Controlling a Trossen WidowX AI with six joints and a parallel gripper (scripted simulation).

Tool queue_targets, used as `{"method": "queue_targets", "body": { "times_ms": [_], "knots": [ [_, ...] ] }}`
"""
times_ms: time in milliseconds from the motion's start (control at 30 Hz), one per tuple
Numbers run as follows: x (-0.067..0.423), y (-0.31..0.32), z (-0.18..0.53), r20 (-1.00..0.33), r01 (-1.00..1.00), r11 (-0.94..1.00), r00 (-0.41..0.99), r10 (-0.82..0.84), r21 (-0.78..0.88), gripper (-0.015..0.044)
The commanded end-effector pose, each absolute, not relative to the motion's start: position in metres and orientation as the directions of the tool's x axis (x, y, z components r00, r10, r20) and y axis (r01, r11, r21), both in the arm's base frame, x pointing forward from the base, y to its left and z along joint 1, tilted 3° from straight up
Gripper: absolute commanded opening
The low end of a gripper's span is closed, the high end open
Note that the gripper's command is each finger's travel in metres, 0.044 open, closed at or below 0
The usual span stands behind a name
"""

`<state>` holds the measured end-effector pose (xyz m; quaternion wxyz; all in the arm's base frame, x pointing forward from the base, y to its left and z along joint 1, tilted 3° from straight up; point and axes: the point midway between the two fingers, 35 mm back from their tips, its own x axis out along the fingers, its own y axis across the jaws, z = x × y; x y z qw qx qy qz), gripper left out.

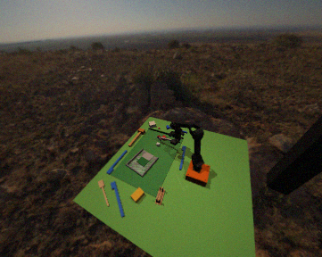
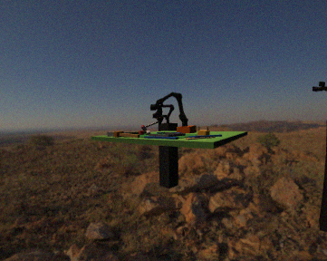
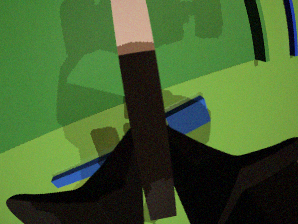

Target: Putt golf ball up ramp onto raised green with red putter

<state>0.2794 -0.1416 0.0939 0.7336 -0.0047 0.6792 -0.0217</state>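
The tool is nearly closed, clamped on the dark grip of the putter, whose pale shaft runs out over the green worktop. A blue bar lies on the worktop just beneath.
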Motion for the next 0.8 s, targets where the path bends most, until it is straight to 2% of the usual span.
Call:
{"method": "queue_targets", "body": {
  "times_ms": [0, 767],
  "knots": [
    [0.279, -0.142, 0.087, -0.996, 0.029, 0.999, 0.079, -0.039, -0.037, 0.0000],
    [0.282, -0.143, 0.060, -0.996, 0.026, 0.999, 0.077, -0.039, -0.037, 0.0000]
  ]
}}
